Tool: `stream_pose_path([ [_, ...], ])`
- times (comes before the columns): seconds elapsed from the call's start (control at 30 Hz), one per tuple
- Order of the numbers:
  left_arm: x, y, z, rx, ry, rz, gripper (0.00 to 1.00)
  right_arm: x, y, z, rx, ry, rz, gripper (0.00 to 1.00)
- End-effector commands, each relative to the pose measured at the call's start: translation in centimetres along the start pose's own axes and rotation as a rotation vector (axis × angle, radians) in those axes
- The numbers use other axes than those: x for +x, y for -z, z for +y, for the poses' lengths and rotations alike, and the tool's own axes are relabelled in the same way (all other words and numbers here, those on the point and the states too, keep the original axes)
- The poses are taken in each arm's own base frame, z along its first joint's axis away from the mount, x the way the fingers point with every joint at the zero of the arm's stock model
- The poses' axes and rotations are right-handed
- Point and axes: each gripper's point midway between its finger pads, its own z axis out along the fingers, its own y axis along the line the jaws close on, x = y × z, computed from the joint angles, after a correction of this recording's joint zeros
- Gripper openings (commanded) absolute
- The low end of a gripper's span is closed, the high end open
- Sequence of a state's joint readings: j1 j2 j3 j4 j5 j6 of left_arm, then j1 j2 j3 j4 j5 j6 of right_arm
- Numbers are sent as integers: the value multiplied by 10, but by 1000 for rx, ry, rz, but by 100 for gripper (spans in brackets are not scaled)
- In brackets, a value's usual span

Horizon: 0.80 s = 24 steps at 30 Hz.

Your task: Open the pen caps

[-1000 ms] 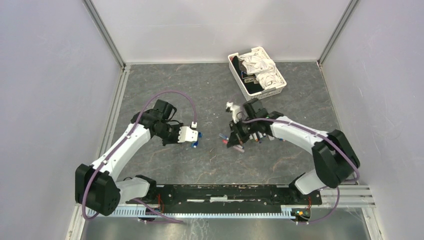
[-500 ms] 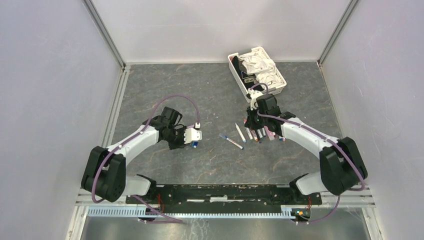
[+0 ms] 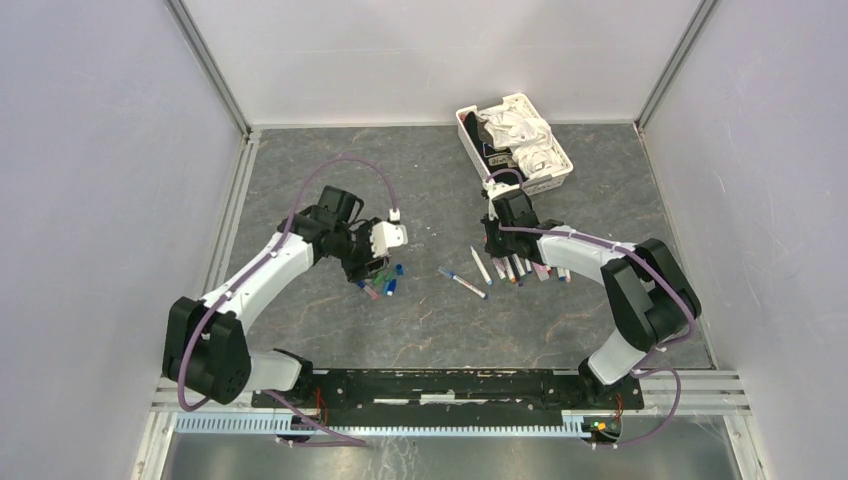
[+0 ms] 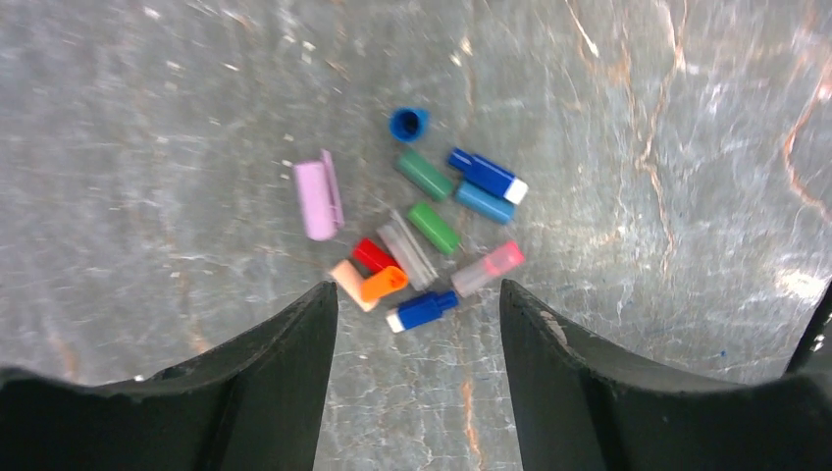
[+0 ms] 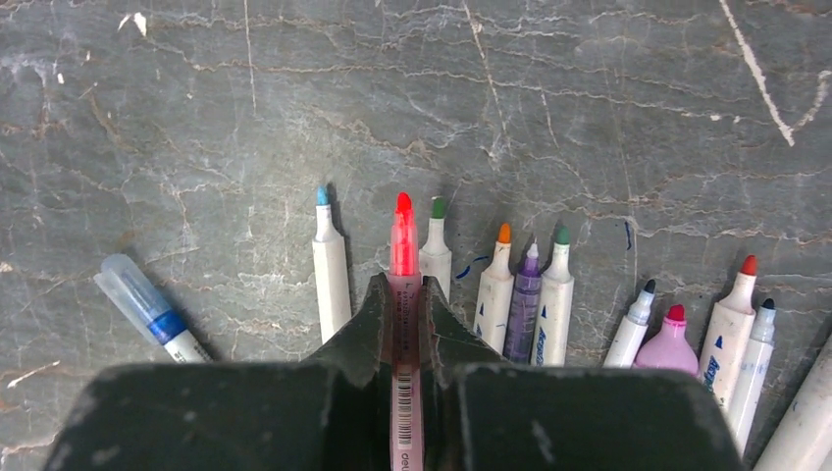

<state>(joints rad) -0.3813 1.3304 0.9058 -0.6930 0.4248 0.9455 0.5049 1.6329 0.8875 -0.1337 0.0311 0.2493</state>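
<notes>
Several loose pen caps (image 4: 433, 227), blue, green, red, orange, lilac and pink, lie in a small heap on the stone table; the heap also shows in the top view (image 3: 381, 287). My left gripper (image 4: 417, 292) hovers just short of the heap, open, with nothing between its fingers. My right gripper (image 5: 404, 287) is shut on an uncapped red pen (image 5: 403, 240) that lies in a row of uncapped pens (image 5: 525, 294). In the top view this gripper (image 3: 500, 243) stands at the left end of that row (image 3: 528, 269).
Left of the row, a pen with a clear cap (image 5: 147, 302) lies apart; the top view shows it (image 3: 461, 283) beside a white pen (image 3: 481, 265). A white basket (image 3: 468, 146) of cloth stands at the back. Grey walls close in both sides.
My left gripper has opened and drawn back over the heap of caps. My right arm has swung from the table's middle back to the row of pens.
</notes>
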Motion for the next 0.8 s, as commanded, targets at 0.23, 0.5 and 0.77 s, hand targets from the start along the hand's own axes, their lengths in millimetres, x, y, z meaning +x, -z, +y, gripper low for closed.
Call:
stream_pose_path([
  [0.23,-63,74,16,-81,157,-126,98,-26,-5,-9,83,11,-79,26],
  [0.5,-74,90,14,-76,157,-142,100,-27,2,-8,93,14,-93,29],
  [0.77,-79,100,15,-84,153,-147,100,-42,26,-3,105,51,-148,33],
])
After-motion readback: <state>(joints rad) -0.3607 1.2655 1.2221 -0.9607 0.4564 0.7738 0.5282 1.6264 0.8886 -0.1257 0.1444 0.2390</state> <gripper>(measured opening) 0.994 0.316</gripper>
